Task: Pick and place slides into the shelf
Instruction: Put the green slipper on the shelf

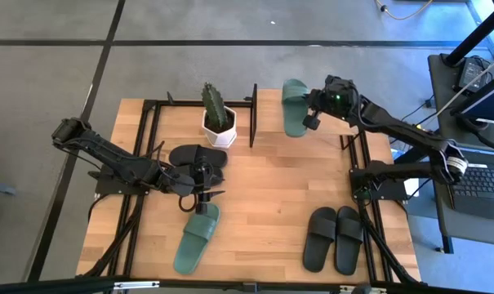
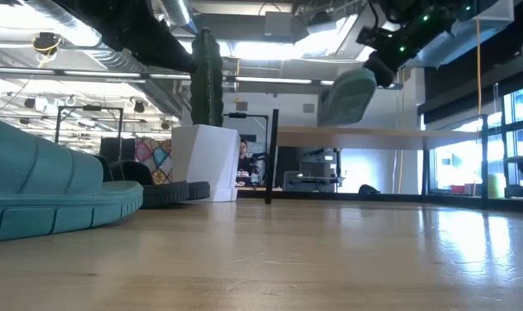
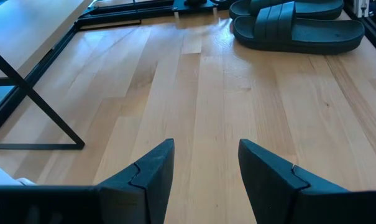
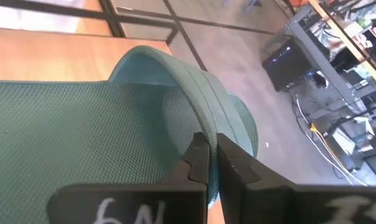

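Note:
A sage-green slide point(image 1: 294, 108) hangs from my right gripper point(image 1: 311, 117) over the shelf's light top board point(image 1: 267, 110). In the low view it is tilted point(image 2: 348, 95) above that board point(image 2: 434, 135). The other green slide point(image 1: 196, 237) lies sole-down on the table's near left part. A black pair point(image 1: 199, 155) lies beside it and a second black pair point(image 1: 333, 237) at the near right. My left gripper point(image 1: 199, 198) is open, well above the table between the black pair and the green slide, touching nothing point(image 3: 203, 174). My right gripper point(image 4: 212, 152) is shut on the green slide's strap at its edge point(image 4: 203, 121), pinched between the two fingers. The footbed point(image 4: 82, 124) stretches away from the fingers. The slide is lifted clear and tilted above the shelf's board.
A cactus in a white pot point(image 1: 218, 122) stands just left of the shelf's black post point(image 1: 253, 114). Black frame rails run along the table's left and right sides. Bare wood lies in the table's middle point(image 1: 271, 188). A desk with a keyboard point(image 1: 479, 188) stands to the right.

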Controlling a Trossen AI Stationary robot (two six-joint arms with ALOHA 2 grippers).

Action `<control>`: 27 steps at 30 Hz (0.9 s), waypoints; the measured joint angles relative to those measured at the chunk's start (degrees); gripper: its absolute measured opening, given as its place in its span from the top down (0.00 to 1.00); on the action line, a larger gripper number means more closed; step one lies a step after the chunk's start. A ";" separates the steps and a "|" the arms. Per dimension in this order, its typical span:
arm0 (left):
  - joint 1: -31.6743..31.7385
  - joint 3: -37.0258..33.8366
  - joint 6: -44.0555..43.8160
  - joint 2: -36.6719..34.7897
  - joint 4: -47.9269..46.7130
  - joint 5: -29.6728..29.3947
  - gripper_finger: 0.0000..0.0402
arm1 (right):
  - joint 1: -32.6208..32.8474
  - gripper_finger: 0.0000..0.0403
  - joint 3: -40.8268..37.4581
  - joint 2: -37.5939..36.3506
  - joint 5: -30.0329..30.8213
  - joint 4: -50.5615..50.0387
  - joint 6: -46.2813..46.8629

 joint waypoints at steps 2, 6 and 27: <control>0.02 0.00 0.00 0.00 0.00 0.00 0.57 | -0.49 0.97 0.00 0.55 0.04 0.58 -1.08; 0.01 0.00 -0.04 0.00 0.00 -0.01 0.57 | -1.40 0.97 0.00 1.02 -1.26 2.33 -2.05; 0.07 0.00 -0.09 0.02 0.00 -0.57 0.57 | -6.04 0.96 -14.93 0.71 -6.39 21.94 -5.50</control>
